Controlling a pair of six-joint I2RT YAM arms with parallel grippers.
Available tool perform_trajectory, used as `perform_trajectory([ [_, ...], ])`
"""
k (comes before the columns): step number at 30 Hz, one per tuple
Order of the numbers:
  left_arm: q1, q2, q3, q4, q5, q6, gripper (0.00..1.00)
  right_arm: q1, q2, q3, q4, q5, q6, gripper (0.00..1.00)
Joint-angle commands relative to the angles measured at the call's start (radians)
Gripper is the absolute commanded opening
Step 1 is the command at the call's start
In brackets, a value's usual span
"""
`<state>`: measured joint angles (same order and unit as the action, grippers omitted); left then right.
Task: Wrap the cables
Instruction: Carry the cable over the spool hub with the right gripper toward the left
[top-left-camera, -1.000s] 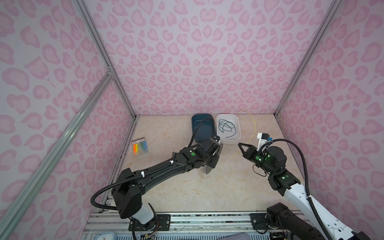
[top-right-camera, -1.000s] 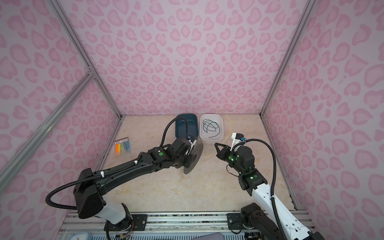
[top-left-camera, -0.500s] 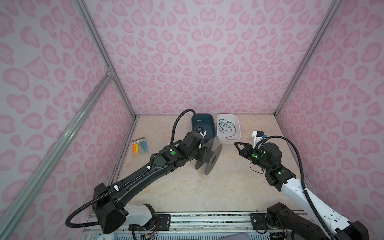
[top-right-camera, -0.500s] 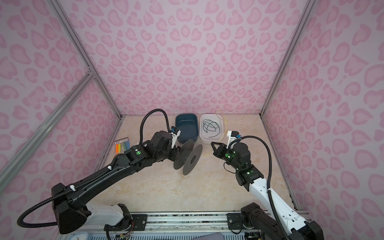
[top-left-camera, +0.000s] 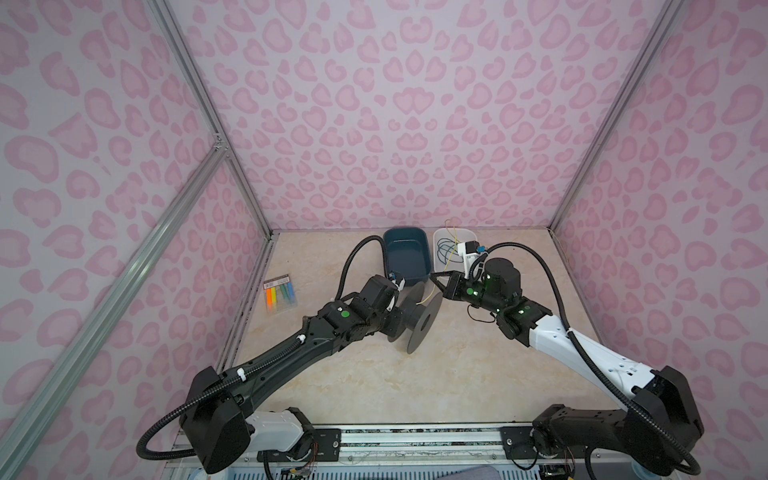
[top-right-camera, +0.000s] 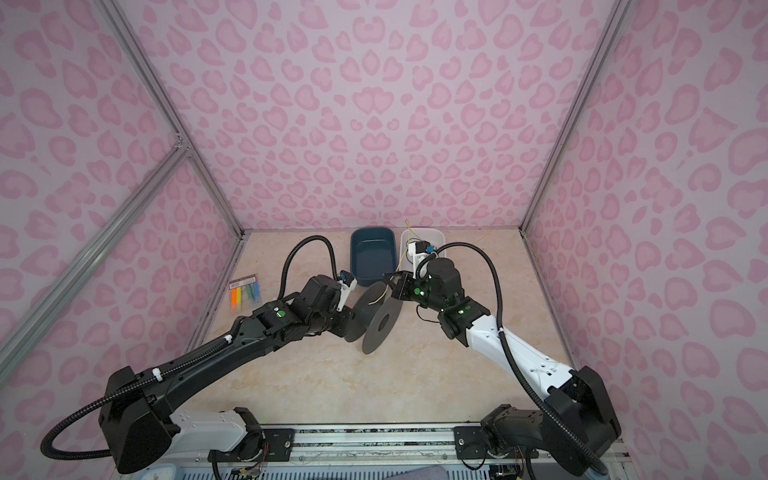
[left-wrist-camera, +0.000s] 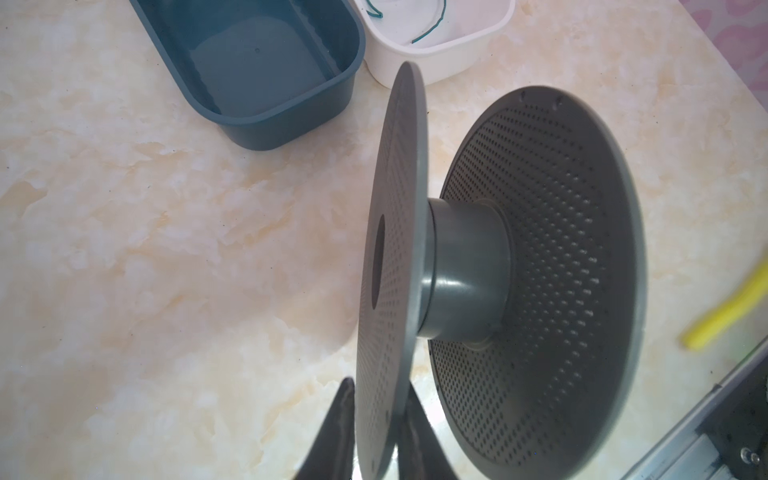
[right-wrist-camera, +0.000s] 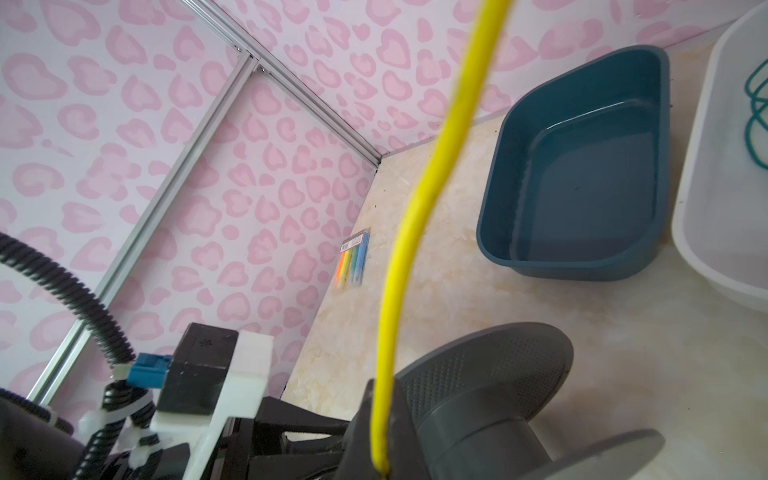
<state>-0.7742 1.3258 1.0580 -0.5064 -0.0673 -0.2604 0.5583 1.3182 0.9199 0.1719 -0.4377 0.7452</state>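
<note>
The cable, a thin yellow wire (right-wrist-camera: 415, 208), runs up from my right gripper (right-wrist-camera: 380, 399), which is shut on it. In both top views that gripper (top-left-camera: 436, 284) (top-right-camera: 388, 282) hovers just behind a grey spool (top-left-camera: 415, 313) (top-right-camera: 376, 316). A short length of the wire (top-left-camera: 424, 299) (top-right-camera: 376, 300) hangs above the spool. The spool (left-wrist-camera: 469, 266) stands on edge on the table. My left gripper (left-wrist-camera: 380, 419) (top-left-camera: 395, 320) is closing on its near flange, one finger at each face. The yellow wire (left-wrist-camera: 731, 307) shows blurred beyond the far flange.
A dark blue bin (top-left-camera: 407, 257) and a white bin (top-left-camera: 436, 253) stand side by side at the back, the white one holding a dark green cord (top-left-camera: 446, 251). A packet of coloured strips (top-left-camera: 280, 293) lies by the left wall. A metal rail (top-left-camera: 415, 432) runs along the front.
My left gripper let go of the spool, opened, then came back and began to shut on the near flange. My right gripper carried the yellow wire leftward to the spool.
</note>
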Motion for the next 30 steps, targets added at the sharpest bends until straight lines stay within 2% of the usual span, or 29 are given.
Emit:
perform_trajectory([
  [1, 0.000, 0.007, -0.006, 0.036, -0.012, 0.031, 0.16, 0.008, 0.039, 0.027, 0.015, -0.035, -0.044, 0.00],
  [14, 0.002, 0.008, -0.005, 0.041, -0.028, 0.082, 0.10, 0.023, 0.130, 0.091, -0.042, -0.050, -0.113, 0.00],
  [22, 0.003, -0.009, 0.002, 0.024, 0.031, 0.123, 0.35, 0.038, 0.163, 0.106, -0.050, -0.050, -0.126, 0.00],
  [23, 0.004, -0.012, 0.004, 0.021, 0.034, 0.125, 0.41, 0.038, 0.164, 0.106, -0.051, -0.049, -0.127, 0.00],
  [30, 0.015, -0.040, 0.014, 0.028, 0.087, 0.152, 0.55, 0.049, 0.178, 0.111, -0.048, -0.045, -0.131, 0.00],
])
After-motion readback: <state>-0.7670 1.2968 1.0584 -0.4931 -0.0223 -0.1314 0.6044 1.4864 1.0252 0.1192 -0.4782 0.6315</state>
